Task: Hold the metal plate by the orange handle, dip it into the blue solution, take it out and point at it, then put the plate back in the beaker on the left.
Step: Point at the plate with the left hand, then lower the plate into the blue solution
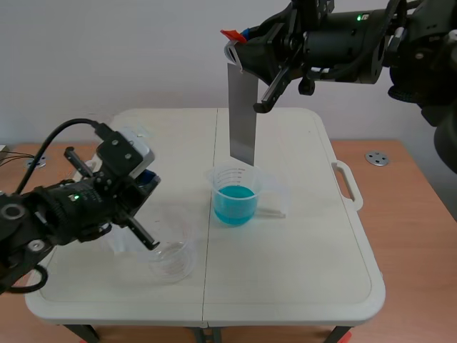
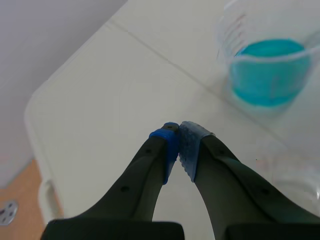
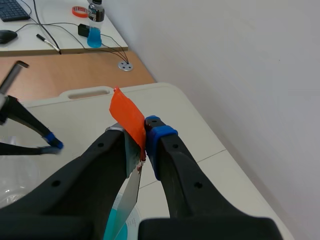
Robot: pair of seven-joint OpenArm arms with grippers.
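Closure on nothing marks the left gripper: its blue and grey pads meet with no gap, low over the white folding table. It is moving fast beside the empty clear plastic beaker.

Next to the right stands the clear measuring beaker of blue solution, near the table's middle seam. The flat grey metal plate hangs upright straight over it, lower edge just above the rim, so a plain vertical move would carry it into the liquid.

High at the right, the right gripper is clamped on the plate's top end at its orange tape handle. That grip keeps the pads off the bare metal that goes into the solution.
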